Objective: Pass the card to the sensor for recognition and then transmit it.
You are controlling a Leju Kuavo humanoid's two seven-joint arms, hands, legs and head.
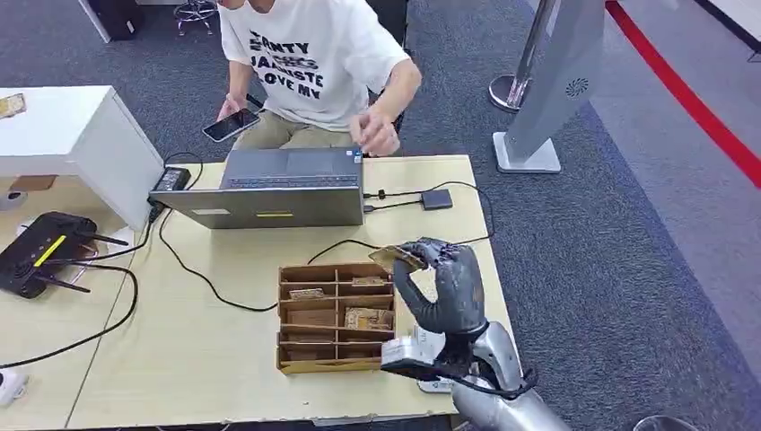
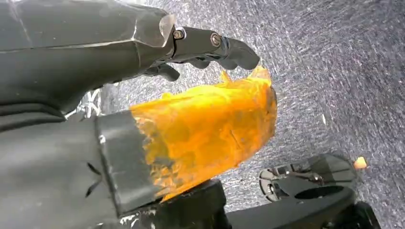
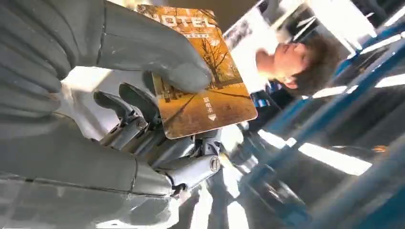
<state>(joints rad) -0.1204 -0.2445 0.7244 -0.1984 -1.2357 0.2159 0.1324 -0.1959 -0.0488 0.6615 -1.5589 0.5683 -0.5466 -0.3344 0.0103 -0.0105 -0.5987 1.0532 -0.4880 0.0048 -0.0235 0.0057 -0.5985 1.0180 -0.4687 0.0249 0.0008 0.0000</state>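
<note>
Holding orange printed hotel card (image 3: 200,90) pinched between thumb and fingers (image 3: 143,102) of right hand (image 1: 444,285), raised beside brown compartmented wooden tray (image 1: 336,316) on pale wooden desk (image 1: 206,350) | left hand (image 2: 210,50): state unclear | advice: keep card flat, approach small dark sensor (image 1: 437,198) slowly.

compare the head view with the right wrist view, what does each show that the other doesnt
Head view alone: the wooden table, the compartmented card box, the laptop, the small black sensor on its cable, and the router. Right wrist view alone: the card's printed face, an autumn tree scene with HOTEL lettering. Both: the right hand pinching the card, and the person seated behind.
</note>
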